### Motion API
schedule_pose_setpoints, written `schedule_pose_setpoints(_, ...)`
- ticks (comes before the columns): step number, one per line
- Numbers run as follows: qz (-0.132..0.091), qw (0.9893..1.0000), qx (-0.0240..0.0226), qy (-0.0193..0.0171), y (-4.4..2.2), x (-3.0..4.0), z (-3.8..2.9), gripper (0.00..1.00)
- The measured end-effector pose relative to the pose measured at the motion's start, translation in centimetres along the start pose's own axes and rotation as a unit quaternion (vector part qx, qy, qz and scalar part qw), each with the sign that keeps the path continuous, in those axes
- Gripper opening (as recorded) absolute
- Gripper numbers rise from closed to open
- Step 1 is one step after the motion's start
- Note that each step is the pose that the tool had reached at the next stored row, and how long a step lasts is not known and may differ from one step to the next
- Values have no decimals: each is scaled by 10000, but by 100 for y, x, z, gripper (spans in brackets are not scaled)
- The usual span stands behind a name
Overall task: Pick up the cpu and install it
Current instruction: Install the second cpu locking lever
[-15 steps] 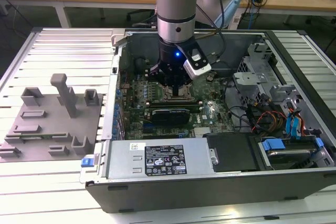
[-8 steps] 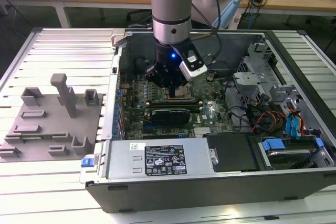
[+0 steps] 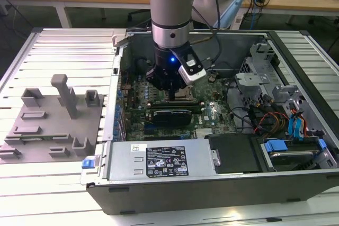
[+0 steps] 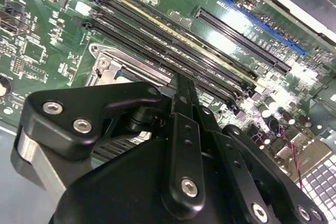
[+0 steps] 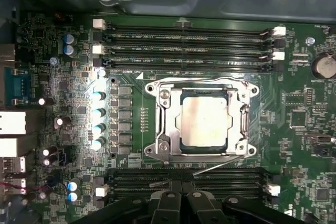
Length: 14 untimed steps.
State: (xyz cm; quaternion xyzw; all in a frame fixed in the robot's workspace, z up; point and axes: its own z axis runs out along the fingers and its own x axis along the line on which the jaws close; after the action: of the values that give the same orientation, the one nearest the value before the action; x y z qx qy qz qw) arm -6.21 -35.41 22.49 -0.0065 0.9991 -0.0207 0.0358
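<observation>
Exterior view: arm reaches down into open computer case [image 3: 296, 181], end effector [image 3: 172, 95] low over motherboard [image 3: 212, 112] at socket area. Case lies on slatted metal tabletop [image 3: 69, 51]; grey fixture blocks [image 3: 50, 123] at exterior view's left. Wooden benches, cables behind.

Second wrist view: end effector [image 4: 181, 85] fingers look pressed together, nothing between them; memory slots [image 4: 173, 45] beyond.

First wrist view: cpu [image 5: 204, 118] sits flat inside socket frame [image 5: 202, 117], well apart from end effector [image 5: 181, 184]. Placement appears done; frame down around chip, top exposed through its opening.
</observation>
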Motion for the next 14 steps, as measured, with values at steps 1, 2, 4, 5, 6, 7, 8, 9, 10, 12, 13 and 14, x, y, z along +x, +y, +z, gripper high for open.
schedule_pose_setpoints(1, 1, 10000, -16, -1, 1, 15, 12, 11)
schedule_pose_setpoints(2, 2, 10000, -34, -2, 2, 35, 25, 11)
schedule_pose_setpoints(4, 4, 10000, -59, -5, 4, 71, 42, 11)
schedule_pose_setpoints(5, 5, 10000, -70, -5, 4, 95, 50, 11)
schedule_pose_setpoints(6, 6, 10000, -78, -7, 4, 111, 56, 11)
schedule_pose_setpoints(7, 8, 10000, -96, -9, 2, 140, 65, 11)
schedule_pose_setpoints(8, 8, 9999, -107, -10, -2, 149, 70, 11)
schedule_pose_setpoints(9, 8, 9999, -120, -11, -8, 154, 73, 11)
schedule_pose_setpoints(10, 10, 9999, -145, -13, -20, 161, 79, 11)
schedule_pose_setpoints(12, 15, 9998, -194, -17, -35, 175, 92, 11)
schedule_pose_setpoints(13, 17, 9998, -206, -19, -36, 180, 100, 11)
schedule_pose_setpoints(14, 15, 9998, -209, -19, -36, 181, 102, 11)
